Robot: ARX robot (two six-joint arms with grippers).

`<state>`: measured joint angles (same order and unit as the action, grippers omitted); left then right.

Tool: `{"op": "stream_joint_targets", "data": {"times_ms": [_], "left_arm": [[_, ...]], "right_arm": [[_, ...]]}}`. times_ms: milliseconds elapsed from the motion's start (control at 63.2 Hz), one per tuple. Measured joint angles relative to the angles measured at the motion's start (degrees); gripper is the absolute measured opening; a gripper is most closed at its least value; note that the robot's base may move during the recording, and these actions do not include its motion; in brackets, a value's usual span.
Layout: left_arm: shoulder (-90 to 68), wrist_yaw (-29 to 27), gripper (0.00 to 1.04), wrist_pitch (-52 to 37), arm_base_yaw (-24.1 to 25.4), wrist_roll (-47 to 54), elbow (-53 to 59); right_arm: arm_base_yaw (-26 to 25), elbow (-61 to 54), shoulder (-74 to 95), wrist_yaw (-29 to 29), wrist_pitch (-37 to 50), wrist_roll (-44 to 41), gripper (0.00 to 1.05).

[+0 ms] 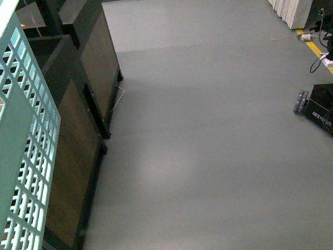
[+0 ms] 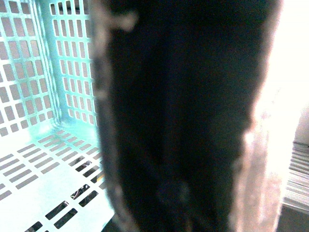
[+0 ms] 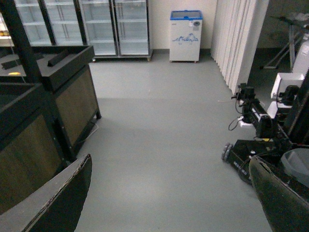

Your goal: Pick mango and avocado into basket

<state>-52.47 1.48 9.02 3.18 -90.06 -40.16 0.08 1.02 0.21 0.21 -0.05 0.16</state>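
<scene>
- Basket (image 1: 14, 162): nearest, left edge of front view. Teal plastic, rigid slotted walls. No fruit on the bit of its bottom seen lower left in L wrist view.
- L gripper: hidden behind dark blur (image 2: 183, 121) mid-frame; can't tell if apart or together.
- R gripper (image 3: 169, 162): fingers wide apart at bottom corners, nothing btwn.
- Mango, avocado: not in any view. Judgement: find fruit first; aim R arm at the dark boxy stands (image 1: 83, 81), upper left.
- Far: smooth grey floor (image 1: 217, 123); glass-door fridges (image 3: 96, 24), top.
</scene>
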Motion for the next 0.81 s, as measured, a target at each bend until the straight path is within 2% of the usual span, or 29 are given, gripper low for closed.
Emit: {"op": "stream_joint_targets", "data": {"times_ms": [807], "left_arm": [[0.0,0.0,0.13,0.0,0.1,0.2,-0.1]], "right_arm": [[0.0,0.0,0.0,-0.2,0.0,0.0,0.96]]}}
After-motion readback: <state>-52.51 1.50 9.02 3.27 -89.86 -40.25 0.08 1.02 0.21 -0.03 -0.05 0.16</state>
